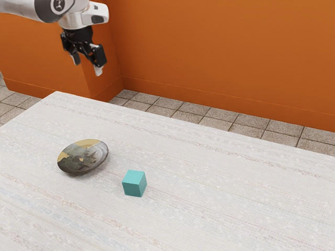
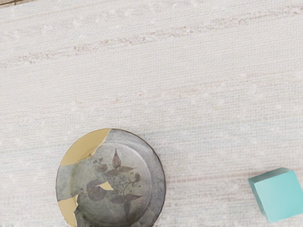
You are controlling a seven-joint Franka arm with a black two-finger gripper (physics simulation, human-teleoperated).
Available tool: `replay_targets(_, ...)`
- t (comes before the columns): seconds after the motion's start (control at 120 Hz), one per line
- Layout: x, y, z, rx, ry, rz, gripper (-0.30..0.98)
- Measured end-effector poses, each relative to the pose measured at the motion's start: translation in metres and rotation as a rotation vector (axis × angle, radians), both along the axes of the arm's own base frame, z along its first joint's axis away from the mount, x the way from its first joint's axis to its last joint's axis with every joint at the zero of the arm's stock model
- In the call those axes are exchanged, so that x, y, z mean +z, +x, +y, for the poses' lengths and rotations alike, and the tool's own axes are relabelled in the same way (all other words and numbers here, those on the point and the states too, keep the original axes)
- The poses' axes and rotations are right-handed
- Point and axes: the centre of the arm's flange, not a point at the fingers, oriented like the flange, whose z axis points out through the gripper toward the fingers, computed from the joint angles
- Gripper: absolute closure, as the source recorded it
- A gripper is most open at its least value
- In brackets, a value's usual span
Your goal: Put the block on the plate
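While my tool [image 1: 88,65] hung high with its fingers apart and nothing between them, the block [image 1: 134,183] sat on the desk [image 1: 235,198] near the plate [image 1: 82,156], so I judged that grasping, carrying and placing were all left to do. The block was a smooth teal cube; the plate looked round and shallow, grey with yellow patches and dark leaves, against pale, woven-looking cloth texture.

1 teal block [image 1: 134,183]; 1 plant-patterned plate [image 2: 113,182]; 1 table [image 1: 235,209]; 1 robot arm [image 1: 73,20] w/ 1 black gripper [image 1: 88,67], 2 fingers on it; 1 orange wall [image 1: 209,52]; floor tiles [image 1: 207,113] prob. over a dozen, exact no. hard to tell, many being partly cut off.
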Motion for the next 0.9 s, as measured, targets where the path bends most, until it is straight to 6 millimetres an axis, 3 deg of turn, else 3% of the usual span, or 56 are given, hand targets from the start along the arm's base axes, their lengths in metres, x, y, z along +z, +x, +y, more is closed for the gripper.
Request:
replay_targets(0.092,-0.008,0.001,0.001,0.007,-0.006,0.021,0.0)
replay_targets(0.217,-0.064,0.007,0.002,0.035,-0.04,0.087,0.0)
replay_targets(0.317,-0.117,0.002,-0.023,0.03,-0.062,0.141,0.0)
replay_targets(0.417,-0.157,-0.008,-0.054,0.026,-0.077,0.163,0.0)
replay_targets(0.667,-0.224,-0.027,-0.086,0.111,-0.094,0.162,0.0)
replay_targets(0.9,-0.264,-0.05,-0.113,0.212,-0.117,0.132,0.0)
